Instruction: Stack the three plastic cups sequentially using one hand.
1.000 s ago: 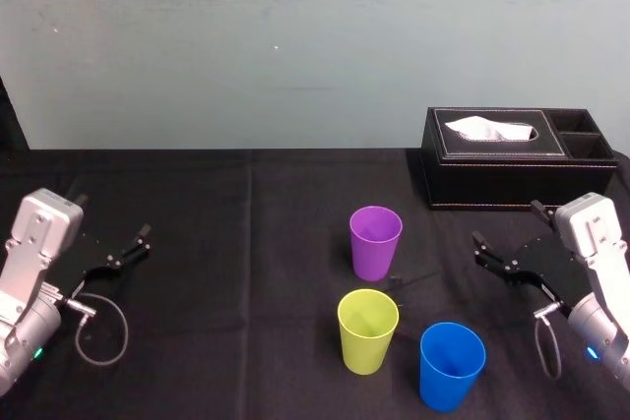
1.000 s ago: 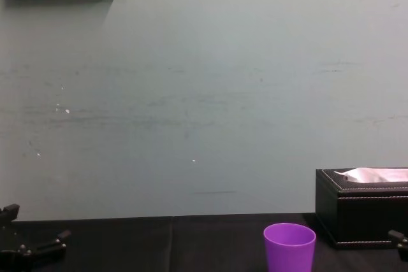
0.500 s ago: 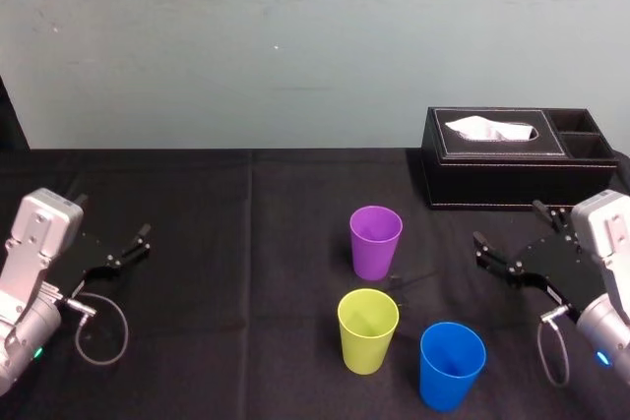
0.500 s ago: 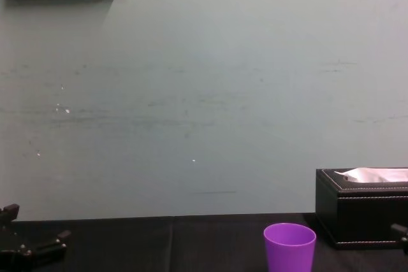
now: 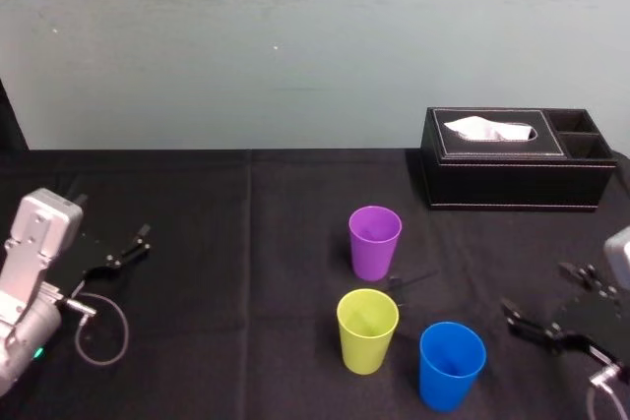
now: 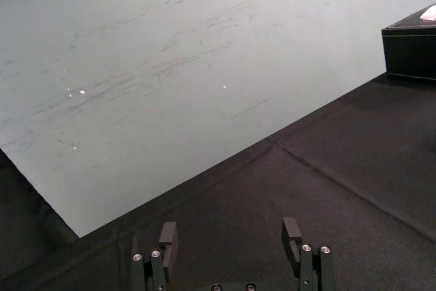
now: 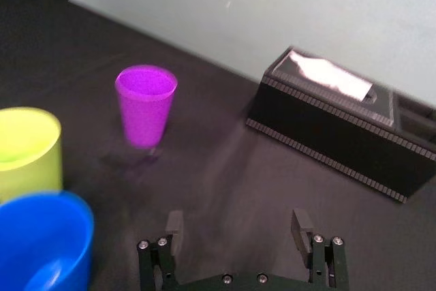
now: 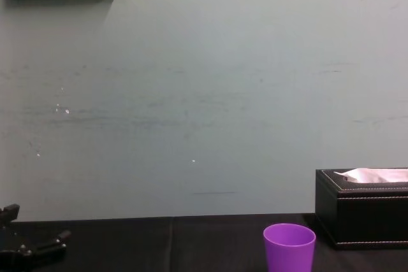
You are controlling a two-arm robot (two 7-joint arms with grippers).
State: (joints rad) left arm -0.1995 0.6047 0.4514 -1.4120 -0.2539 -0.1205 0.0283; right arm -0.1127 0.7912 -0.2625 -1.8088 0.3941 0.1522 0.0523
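Note:
Three cups stand upright on the black table. The purple cup is farthest back. The yellow-green cup is in front of it, and the blue cup is at the front right. My right gripper hovers low to the right of the blue cup, apart from it, open and empty. The left gripper rests open at the far left.
A black leather tissue box sits at the back right by the wall. The black tablecloth lies bare between the left arm and the cups. A cable loop hangs by the left arm.
My right gripper has drawn back toward the table's near right edge, away from the tissue box, still open. The cups and the left arm have not moved.

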